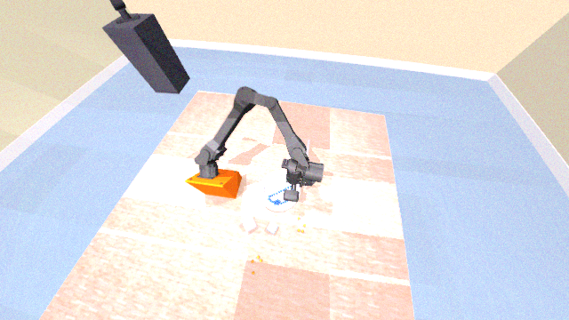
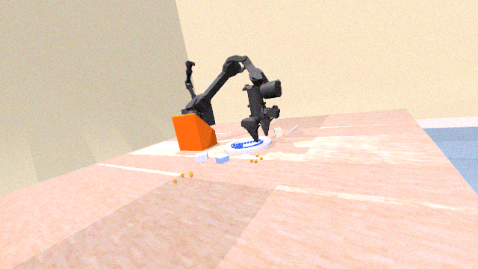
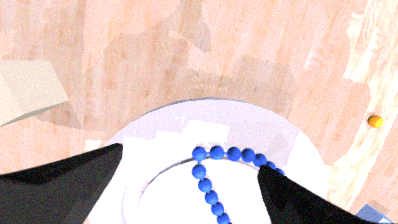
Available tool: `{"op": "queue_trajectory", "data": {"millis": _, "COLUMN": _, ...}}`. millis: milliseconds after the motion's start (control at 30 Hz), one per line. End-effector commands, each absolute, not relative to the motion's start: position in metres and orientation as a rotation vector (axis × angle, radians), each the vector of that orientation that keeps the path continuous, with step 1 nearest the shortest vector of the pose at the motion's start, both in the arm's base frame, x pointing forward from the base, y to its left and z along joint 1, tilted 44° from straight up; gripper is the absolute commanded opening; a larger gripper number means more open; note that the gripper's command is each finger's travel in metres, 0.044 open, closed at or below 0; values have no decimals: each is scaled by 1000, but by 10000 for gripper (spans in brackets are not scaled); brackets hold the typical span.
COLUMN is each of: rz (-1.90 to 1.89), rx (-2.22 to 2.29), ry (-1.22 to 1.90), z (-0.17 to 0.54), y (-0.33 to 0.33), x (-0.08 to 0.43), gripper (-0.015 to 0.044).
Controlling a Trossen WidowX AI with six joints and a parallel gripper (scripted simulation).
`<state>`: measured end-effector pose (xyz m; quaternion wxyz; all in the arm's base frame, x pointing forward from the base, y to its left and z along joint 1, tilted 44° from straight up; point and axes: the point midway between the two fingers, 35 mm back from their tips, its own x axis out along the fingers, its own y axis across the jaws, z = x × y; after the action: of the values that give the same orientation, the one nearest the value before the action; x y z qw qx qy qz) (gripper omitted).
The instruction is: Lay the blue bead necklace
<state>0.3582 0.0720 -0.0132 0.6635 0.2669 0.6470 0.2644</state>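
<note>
The round white bead board (image 2: 267, 143) (image 3: 165, 122) lies flat on the table. The blue bead necklace (image 1: 277, 202) (image 2: 237, 145) (image 3: 199, 171) lies on it as a narrow, uneven loop, with beads bunched on the side away from the gripper. In the wrist view it bends sharply near the board's far side: one strand curves right along the groove's arc, the other cuts across the inner disc. The groove's left arc shows no beads. My gripper (image 1: 299, 188) (image 2: 261, 137) (image 3: 192, 161) is open and empty, low over the board, with the bend between its fingers. The right finger hides some beads.
A white block (image 1: 249, 225) (image 2: 201, 157) and a blue block (image 2: 222, 158) (image 3: 367, 215) lie near the board. Small orange balls (image 1: 304, 226) (image 2: 257, 155) (image 3: 375, 121) lie in two groups. A beige block (image 2: 278, 132) (image 3: 35, 90) and a thin stick (image 2: 293, 129) are behind the board.
</note>
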Motion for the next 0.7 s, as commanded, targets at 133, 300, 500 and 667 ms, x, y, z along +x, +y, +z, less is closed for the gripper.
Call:
{"op": "queue_trajectory", "data": {"millis": 133, "rz": 671, "rx": 519, "ry": 1418, "z": -7, "y": 64, "x": 356, "gripper": 361}}
{"op": "queue_trajectory", "data": {"millis": 300, "rz": 832, "rx": 325, "ry": 1314, "z": 6, "y": 45, "x": 348, "gripper": 230}}
{"op": "queue_trajectory", "data": {"millis": 500, "rz": 832, "rx": 325, "ry": 1314, "z": 6, "y": 45, "x": 348, "gripper": 120}}
{"op": "queue_trajectory", "data": {"millis": 667, "rz": 832, "rx": 326, "ry": 1314, "z": 1, "y": 50, "x": 348, "gripper": 120}}
